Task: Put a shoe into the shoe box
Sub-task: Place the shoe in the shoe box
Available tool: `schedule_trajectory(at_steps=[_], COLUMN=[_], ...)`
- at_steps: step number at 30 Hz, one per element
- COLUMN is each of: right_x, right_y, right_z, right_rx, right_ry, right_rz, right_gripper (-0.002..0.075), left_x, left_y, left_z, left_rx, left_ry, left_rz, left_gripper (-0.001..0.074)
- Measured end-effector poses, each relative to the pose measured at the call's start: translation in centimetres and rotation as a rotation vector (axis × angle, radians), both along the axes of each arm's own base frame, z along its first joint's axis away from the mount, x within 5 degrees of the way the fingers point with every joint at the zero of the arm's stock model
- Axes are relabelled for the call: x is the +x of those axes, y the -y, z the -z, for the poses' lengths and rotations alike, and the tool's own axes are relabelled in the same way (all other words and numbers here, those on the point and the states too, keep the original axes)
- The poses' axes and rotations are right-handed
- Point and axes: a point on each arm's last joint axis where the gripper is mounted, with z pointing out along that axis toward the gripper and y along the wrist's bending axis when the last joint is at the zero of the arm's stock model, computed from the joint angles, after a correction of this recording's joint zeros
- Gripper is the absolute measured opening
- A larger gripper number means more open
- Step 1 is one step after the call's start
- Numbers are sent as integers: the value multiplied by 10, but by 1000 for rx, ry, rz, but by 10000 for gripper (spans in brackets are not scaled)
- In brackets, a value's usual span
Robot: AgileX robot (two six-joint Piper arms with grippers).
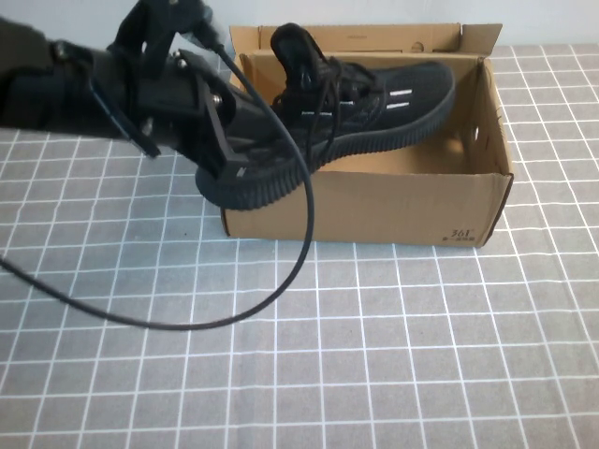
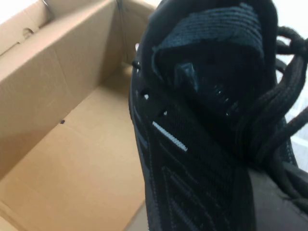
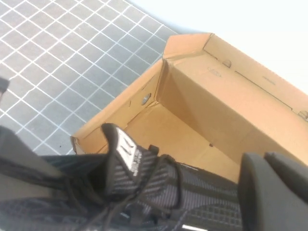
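high view: left pincer (image 1: 223, 140) clenched on shoe (image 1: 356, 103) heel, toe over shoe box (image 1: 374, 201); right pincer unseen

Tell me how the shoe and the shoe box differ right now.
The shoe is black knit with laces; the shoe box is plain brown cardboard. The shoe hangs tilted, heel end over the box's left wall, gripped by the left hand; the box sits flat and open on the table. The right hand is above the box, not in the high view.

place: robot test bench | evidence: tabletop (image 1: 393, 374) with grey white-grid cover around cardboard box (image 1: 374, 206) | black cable (image 1: 234, 309) looping before box | plain white backdrop behind box
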Motion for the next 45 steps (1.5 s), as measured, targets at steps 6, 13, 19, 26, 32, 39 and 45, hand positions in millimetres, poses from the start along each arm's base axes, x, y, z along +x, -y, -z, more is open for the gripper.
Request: schedule_trajectory(at_steps=[6, 13, 19, 26, 32, 39, 45], right_x=[-3, -23, -53, -85, -106, -111, -106], right_y=[4, 27, 45, 66, 79, 82, 79], right_z=[2, 4, 2, 0, -2, 6, 23], right_rx=[-25, -65, -52, -26, -10, -15, -51], right_ry=[-5, -27, -48, -55, -45, -70, -121], right_rz=[18, 76, 96, 125, 140, 148, 149], right_gripper=[-15, -16, -16, -16, -16, -16, -16], left_x=[30, 77, 117, 153, 172, 181, 187], left_y=[9, 28, 36, 37, 42, 45, 48], left_z=[-9, -5, -2, 21, 57, 86, 97], left_rx=[94, 135, 157, 164, 157, 171, 154], left_ry=[65, 73, 154, 173, 153, 162, 207], left_rz=[97, 257, 335, 382, 411, 463, 476], left_gripper=[27, 26, 25, 25, 25, 24, 24])
